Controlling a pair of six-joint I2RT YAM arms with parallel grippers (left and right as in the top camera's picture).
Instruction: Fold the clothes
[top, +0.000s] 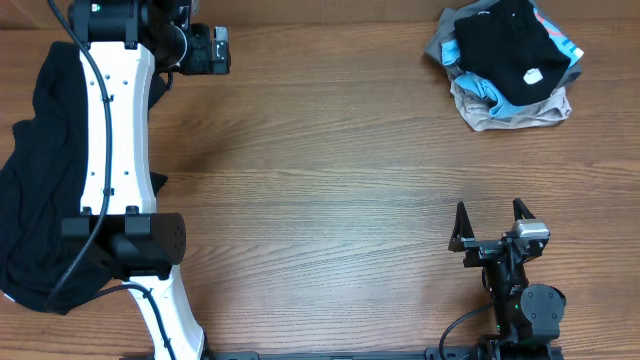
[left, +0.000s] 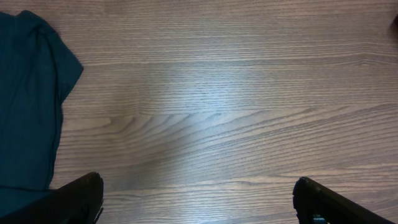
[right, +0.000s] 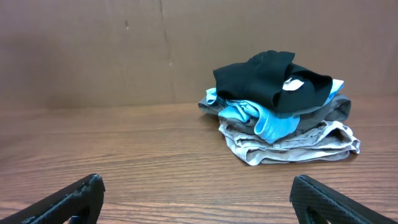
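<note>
A large black shirt (top: 35, 180) lies crumpled along the table's left edge, partly under my left arm. Its edge shows at the left of the left wrist view (left: 28, 99). A pile at the far right holds a black shirt with a white label (top: 510, 45) on top of a light blue garment (top: 478, 88) and a beige garment (top: 510, 110). The pile also shows in the right wrist view (right: 280, 112). My left gripper (top: 212, 50) (left: 199, 199) is open and empty over bare wood at the far left. My right gripper (top: 490, 215) (right: 199, 193) is open and empty, near the front right, well short of the pile.
The wooden table (top: 320, 170) spans the view. My white left arm (top: 115, 130) stretches from the front left to the far left, over the black shirt. A brown wall (right: 93, 50) stands behind the pile.
</note>
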